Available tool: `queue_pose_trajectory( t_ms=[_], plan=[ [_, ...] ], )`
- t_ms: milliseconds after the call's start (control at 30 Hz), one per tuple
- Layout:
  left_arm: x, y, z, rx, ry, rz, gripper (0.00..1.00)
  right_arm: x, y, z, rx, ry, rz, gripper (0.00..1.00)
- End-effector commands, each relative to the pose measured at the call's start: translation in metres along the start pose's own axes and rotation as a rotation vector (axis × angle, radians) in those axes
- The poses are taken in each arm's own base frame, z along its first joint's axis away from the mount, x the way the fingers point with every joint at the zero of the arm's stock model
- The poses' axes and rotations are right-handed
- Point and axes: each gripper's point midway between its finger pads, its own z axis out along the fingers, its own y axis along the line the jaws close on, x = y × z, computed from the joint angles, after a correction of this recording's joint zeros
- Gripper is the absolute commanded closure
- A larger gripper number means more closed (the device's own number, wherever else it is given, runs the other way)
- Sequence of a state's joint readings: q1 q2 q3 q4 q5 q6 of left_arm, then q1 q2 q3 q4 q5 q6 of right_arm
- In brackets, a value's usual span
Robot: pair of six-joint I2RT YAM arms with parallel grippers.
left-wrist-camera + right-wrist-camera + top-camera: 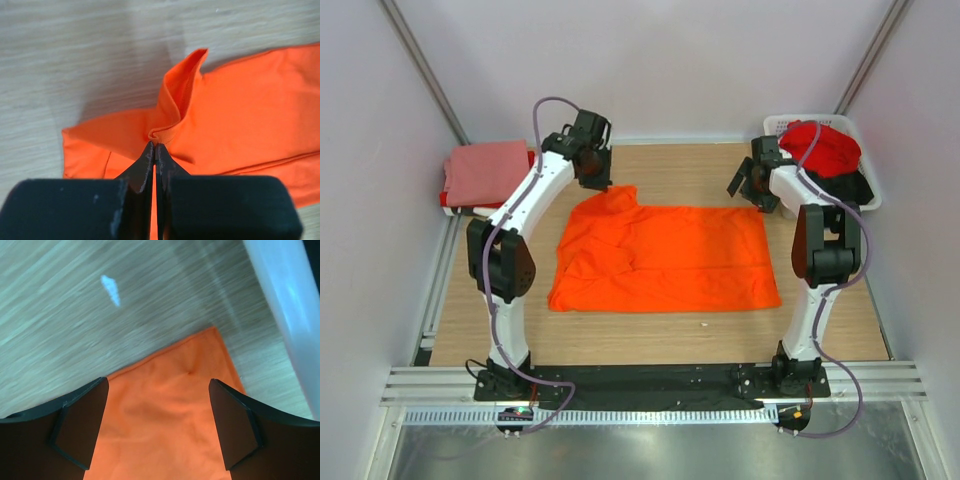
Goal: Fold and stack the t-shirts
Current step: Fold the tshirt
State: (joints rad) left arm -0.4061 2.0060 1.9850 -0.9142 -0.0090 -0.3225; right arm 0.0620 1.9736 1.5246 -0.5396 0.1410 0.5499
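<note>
The left arm (pixel 520 210) rises from its near base and stretches far, its wrist bent down over the far left corner of the orange shirt (pixel 665 260). The left pincer (pixel 600 185) is clenched on that corner. In the wrist view, the left pincer (pixel 154 147) has its tips pressed together on a pinch of the orange shirt (pixel 240 115), and the cloth rises in a folded peak just beyond them.

The right arm (pixel 825 240) stands upright on the right, elbow high, with its wrist turned left and down toward the shirt's far right corner. The right pincer (pixel 750 195) is released. Its wrist view shows the right pincer (pixel 157 390) with jaws wide apart, the corner of the orange shirt (pixel 165 435) lying flat between and below them. Whether the tips touch the cloth cannot be told.

The shirt lies spread across the middle of the bench (pixel 660 170). A pink shirt (pixel 485 172) lies folded at the far left. The basket (pixel 865 200) at the far right holds a red shirt (pixel 820 145) and a black shirt (pixel 855 188).
</note>
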Motion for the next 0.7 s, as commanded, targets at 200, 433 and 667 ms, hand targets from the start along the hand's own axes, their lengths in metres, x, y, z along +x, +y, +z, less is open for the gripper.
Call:
queue_pose_trajectory(
  t_ms=[200,433,667],
  plan=[
    [0.02,-0.002,-0.011,-0.025,0.015,0.02,1.0,-0.03,-0.032,0.029,0.155,-0.023,-0.016,0.17],
    [0.017,0.004,-0.021,-0.046,-0.013,0.028,1.0,-0.018,-0.04,0.043,0.185,0.011,-0.029,0.27],
    [0.011,0.023,-0.038,-0.13,-0.061,0.038,1.0,0.0,-0.044,0.054,0.184,0.05,-0.033,0.31]
  ],
)
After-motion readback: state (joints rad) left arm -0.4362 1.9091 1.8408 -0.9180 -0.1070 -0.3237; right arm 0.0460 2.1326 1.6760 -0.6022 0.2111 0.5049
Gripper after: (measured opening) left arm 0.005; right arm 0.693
